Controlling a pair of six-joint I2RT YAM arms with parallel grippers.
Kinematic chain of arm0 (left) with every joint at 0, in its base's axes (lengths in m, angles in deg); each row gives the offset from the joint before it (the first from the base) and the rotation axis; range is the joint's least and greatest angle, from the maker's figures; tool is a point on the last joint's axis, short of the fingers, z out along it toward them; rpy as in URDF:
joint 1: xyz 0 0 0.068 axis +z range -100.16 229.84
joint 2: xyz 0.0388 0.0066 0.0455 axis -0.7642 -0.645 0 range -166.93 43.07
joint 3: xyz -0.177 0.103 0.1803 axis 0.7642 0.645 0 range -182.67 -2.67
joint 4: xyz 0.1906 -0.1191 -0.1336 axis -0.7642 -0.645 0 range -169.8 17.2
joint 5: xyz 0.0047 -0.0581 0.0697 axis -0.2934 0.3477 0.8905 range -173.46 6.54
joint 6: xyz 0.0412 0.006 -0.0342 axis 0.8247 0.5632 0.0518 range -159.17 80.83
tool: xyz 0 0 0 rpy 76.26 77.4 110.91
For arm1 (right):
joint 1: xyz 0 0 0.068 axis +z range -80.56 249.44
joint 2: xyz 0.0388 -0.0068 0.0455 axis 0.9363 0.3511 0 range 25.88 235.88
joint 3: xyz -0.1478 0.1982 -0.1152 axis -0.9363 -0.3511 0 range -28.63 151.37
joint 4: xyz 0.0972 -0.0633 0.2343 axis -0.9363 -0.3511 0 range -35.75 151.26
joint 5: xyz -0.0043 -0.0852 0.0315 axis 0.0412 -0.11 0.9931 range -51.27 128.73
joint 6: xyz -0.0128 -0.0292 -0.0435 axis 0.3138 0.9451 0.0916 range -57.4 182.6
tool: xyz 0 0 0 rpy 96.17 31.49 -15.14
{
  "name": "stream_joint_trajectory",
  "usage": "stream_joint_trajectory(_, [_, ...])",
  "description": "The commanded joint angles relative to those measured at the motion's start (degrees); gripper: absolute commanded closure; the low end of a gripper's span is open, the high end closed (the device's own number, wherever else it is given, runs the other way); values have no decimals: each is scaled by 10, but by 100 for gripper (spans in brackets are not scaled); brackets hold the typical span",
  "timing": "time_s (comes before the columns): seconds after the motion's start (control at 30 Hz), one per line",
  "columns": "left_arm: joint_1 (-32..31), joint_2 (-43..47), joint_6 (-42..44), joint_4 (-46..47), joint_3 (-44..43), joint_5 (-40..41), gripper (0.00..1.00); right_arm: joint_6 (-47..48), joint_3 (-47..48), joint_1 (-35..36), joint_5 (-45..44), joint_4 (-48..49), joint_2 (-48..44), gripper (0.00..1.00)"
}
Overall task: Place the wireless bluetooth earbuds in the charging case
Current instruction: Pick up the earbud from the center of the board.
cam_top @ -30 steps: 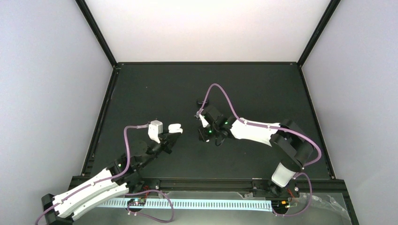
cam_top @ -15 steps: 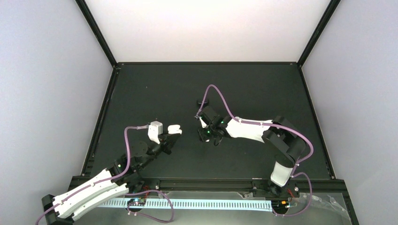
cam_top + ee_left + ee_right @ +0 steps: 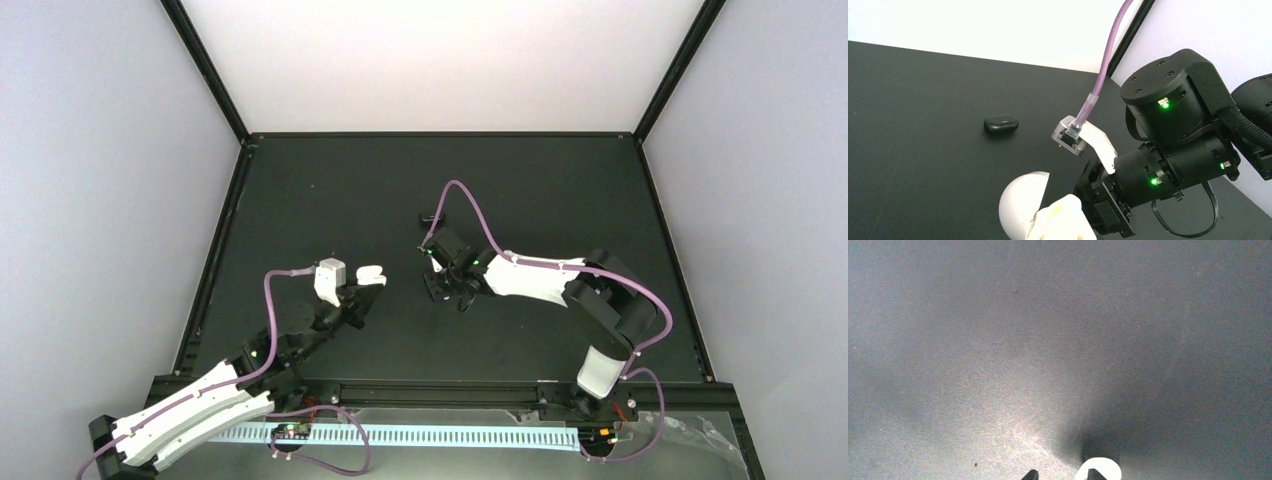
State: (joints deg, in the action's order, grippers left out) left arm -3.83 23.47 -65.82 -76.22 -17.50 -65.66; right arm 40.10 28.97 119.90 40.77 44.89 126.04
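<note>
My left jaws clamp the smooth white rounded charging case (image 3: 1022, 201): light, slick, best pinched across its sides. My right jaws, slightly apart, stand beside a tiny white rounded earbud (image 3: 1104, 465) on the black desk (image 3: 998, 340)

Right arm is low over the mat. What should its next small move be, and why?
Probably nudge the right gripper sideways toward the tiny white rounded earbud, then close. In the right wrist view its jaws stand apart, low over the black mat, and the bud sits at one fingertip, off-centre rather than in the gap.
</note>
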Motion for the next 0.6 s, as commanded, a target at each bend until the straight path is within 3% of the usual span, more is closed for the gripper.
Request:
stream_joint_trajectory(0.0, [3, -1, 2, 1, -2, 9, 99, -5, -26, 0, -51, -27, -18, 75])
stream_joint_trajectory(0.57, [2, -8, -2, 3, -3, 6, 98, -9, -37, 0, -80, -36, -26, 88])
